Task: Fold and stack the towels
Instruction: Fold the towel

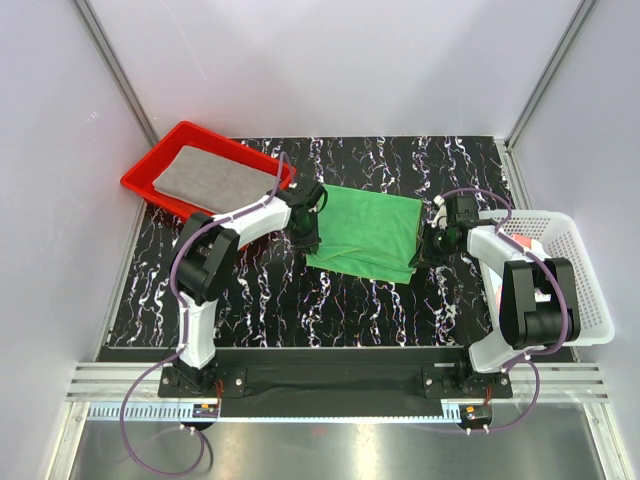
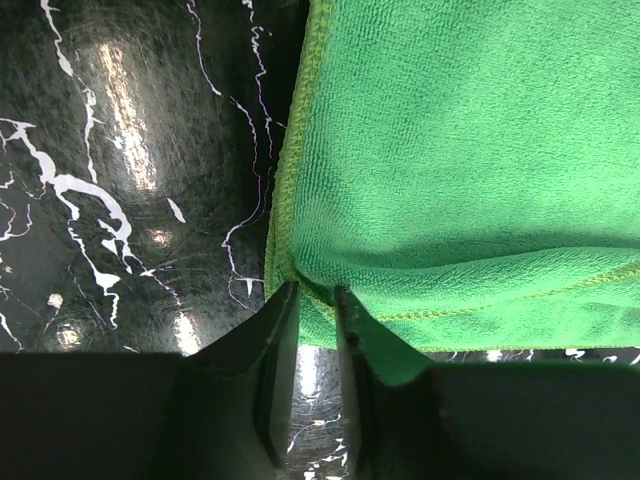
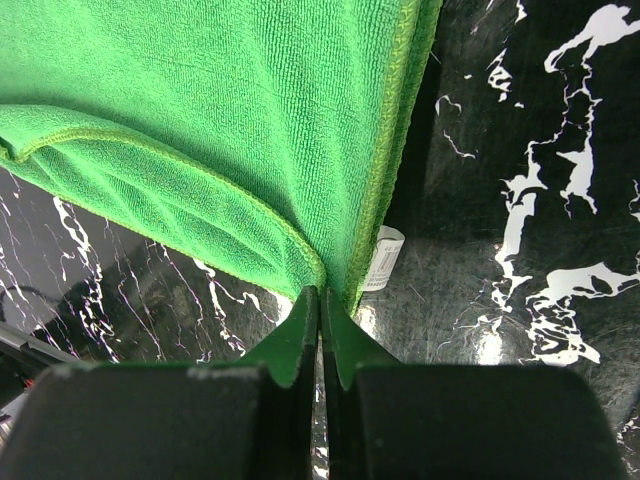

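two towels (image 1: 365, 235) (image 1: 215, 178), one tray (image 1: 150, 157), one basket (image 1: 586, 282)

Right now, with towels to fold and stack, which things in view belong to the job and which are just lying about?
Belong to the job: green towel, mid-table; grey towel, lying in the red tray; the red tray itself.
Just lying about: white mesh basket; black marbled table.

Top view looks down; wrist views closely share green towel (image 1: 365, 235)
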`<state>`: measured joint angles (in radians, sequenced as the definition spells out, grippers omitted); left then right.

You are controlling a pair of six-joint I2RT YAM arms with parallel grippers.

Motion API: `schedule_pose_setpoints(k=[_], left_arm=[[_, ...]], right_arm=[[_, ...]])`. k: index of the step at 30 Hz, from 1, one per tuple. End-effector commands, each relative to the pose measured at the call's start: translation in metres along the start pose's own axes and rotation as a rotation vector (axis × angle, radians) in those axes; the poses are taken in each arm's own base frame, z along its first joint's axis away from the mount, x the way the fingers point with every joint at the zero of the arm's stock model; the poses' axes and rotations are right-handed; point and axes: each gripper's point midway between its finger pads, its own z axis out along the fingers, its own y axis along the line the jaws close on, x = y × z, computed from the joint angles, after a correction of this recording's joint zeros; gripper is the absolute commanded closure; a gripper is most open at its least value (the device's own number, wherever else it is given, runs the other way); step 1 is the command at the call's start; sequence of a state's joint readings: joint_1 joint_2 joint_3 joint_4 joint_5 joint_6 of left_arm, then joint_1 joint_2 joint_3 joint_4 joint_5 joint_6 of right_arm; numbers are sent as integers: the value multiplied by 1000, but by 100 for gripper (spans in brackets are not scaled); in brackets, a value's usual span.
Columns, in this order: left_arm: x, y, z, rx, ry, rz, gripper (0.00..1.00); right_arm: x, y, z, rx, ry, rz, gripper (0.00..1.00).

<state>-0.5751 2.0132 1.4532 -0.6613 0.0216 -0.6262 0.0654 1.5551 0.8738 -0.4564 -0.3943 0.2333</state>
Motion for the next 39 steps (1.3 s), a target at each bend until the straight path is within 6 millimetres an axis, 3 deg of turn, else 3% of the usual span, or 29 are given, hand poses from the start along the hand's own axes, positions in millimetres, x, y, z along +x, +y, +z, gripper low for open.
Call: schedule_pose_setpoints(k=[1, 4, 9, 12, 20, 27, 30, 37, 39], left_arm=[[-13, -8, -7, 8, -40, 13, 79], [-14, -9, -11, 14, -43, 19, 100], [-22, -15, -36, 47, -70, 42, 100], [-24, -13, -47, 67, -70, 54, 100], [-11, 2, -41, 105, -8, 64, 100], [-11, -11, -47, 185, -17, 94, 100], [-13, -21, -51, 184, -52, 103, 85], [-4, -27, -42, 98, -59, 56, 66], [-2, -24, -37, 61, -56, 54, 66]], right_arm=[[-16, 7, -9, -11, -59, -25, 95], [-19, 7, -10, -3, -64, -29, 96], [-22, 10, -19, 2, -75, -20, 97], [-13, 7, -21, 20, -60, 2, 98], [8, -9, -14, 81, -22, 81, 100], [14, -6, -11, 52, -20, 97, 98], [12, -4, -12, 44, -25, 94, 98], [11, -3, -13, 40, -29, 84, 97], [11, -3, -14, 37, -32, 81, 97]])
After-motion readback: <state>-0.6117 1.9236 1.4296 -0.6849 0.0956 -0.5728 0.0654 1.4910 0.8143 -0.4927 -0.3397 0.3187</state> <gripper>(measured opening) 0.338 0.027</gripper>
